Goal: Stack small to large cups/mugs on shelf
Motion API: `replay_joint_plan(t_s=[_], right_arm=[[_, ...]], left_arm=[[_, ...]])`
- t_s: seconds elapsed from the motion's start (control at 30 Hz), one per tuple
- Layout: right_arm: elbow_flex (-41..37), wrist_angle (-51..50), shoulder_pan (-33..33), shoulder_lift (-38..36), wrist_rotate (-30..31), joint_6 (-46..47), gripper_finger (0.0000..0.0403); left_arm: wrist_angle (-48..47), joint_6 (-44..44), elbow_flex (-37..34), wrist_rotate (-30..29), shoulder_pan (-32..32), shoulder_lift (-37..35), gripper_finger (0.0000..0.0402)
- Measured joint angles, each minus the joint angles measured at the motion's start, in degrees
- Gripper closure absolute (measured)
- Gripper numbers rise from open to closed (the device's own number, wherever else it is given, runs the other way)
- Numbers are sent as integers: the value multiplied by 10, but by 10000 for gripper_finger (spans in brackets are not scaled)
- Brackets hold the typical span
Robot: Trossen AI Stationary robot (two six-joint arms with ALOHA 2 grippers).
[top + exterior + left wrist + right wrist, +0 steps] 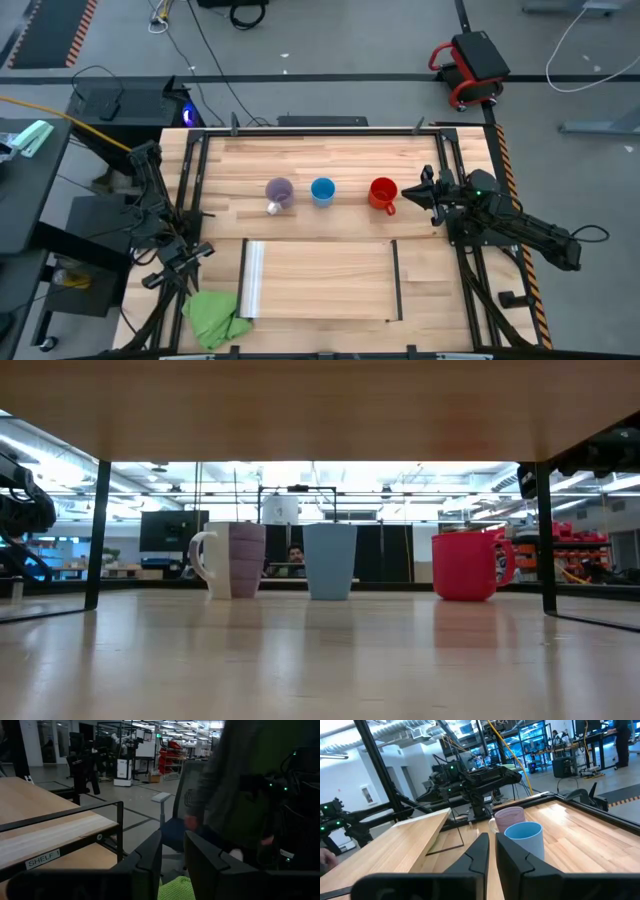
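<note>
Three mugs stand upright in a row on the tabletop, beyond the shelf's far edge: pale purple mug (279,193) (240,560) (508,817), blue mug (322,190) (330,561) (525,837) and red mug (382,192) (467,565). The shelf (320,281) (410,845) is a light-wood panel raised on thin black legs. My right gripper (414,192) (492,842) hovers just right of the red mug, its fingers shut to a slit. The red mug does not show in the right wrist view. My left gripper (192,255) (173,837) waits at the table's left edge, slightly open.
A green cloth (215,315) (177,889) lies at the table's near left corner, under the left gripper. Black frame rails (190,170) line both sides of the table. A person (235,785) stands by a chair beyond the table's edge.
</note>
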Motion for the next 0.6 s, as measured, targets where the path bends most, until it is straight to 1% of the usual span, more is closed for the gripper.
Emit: replay_joint_plan(t_s=[0.27,0.6], right_arm=[[0,0,0,0,0,0,364],[0,0,0,0,0,0,364]], left_arm=[[1,0,0,0,0,0,319],[2,0,0,0,0,0,311]])
